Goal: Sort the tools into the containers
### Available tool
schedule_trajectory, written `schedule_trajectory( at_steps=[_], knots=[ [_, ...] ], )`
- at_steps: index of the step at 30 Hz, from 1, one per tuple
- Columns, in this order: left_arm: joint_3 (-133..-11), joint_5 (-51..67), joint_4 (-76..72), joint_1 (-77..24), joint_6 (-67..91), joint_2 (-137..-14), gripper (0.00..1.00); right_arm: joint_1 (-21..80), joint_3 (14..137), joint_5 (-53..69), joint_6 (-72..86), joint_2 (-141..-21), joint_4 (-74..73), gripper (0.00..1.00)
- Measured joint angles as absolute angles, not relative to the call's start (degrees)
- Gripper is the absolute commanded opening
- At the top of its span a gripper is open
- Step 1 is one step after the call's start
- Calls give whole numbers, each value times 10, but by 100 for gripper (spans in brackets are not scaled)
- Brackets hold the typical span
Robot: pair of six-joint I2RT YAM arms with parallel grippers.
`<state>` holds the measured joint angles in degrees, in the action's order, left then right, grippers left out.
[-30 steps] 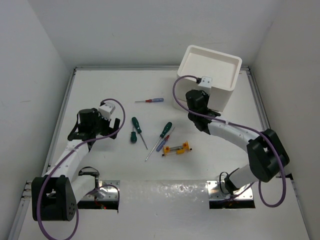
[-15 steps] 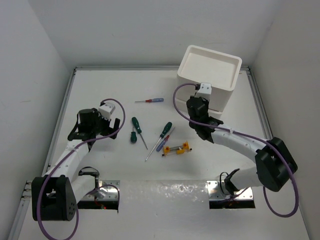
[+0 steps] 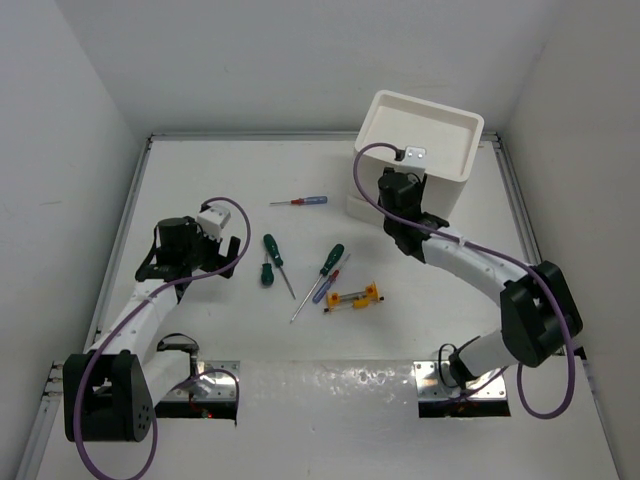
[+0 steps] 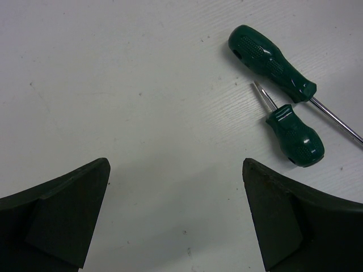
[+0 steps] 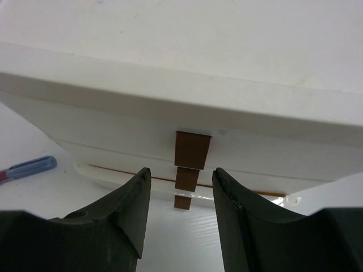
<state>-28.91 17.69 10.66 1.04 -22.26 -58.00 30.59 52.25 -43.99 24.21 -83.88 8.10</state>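
Note:
The white drawer stack [image 3: 372, 135] stands at the back right, and its three brown tab handles [image 5: 192, 150] show in the right wrist view. My right gripper [image 3: 400, 192] is open in front of the drawers, and the tabs lie just beyond its fingertips [image 5: 142, 187]. My left gripper [image 3: 165, 250] is open and empty over bare table at the left. A long green screwdriver [image 3: 272, 250] [image 4: 272, 62] and a stubby one [image 3: 267, 273] [image 4: 295, 136] lie to its right. A second long green screwdriver [image 3: 330, 262], a blue-and-red one [image 3: 325, 288] and the yellow-orange tool [image 3: 352, 297] lie mid-table.
Another blue-and-red screwdriver [image 3: 300, 201] lies left of the drawers, and its blue handle [image 5: 34, 166] shows in the right wrist view. The bottom drawer's lip [image 5: 113, 174] stands slightly out. White walls enclose the table on three sides.
My right gripper drew back from the drawers toward the table's middle, then moved up against the drawer front again. My left arm has not moved.

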Motion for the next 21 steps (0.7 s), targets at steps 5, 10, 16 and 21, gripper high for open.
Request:
schedule_trajectory(
  at_steps=[5, 10, 16, 21],
  knots=[
    [-289, 179, 107, 10, -223, -580, 100, 306, 538, -444, 242, -865, 75, 44],
    [-289, 183, 108, 10, -223, -580, 100, 306, 549, -453, 242, -873, 71, 44],
    [-289, 187, 111, 10, -225, -580, 100, 306, 560, -475, 242, -874, 72, 41],
    [-289, 188, 115, 10, -226, -580, 100, 307, 569, -485, 240, -882, 69, 39]
  ],
)
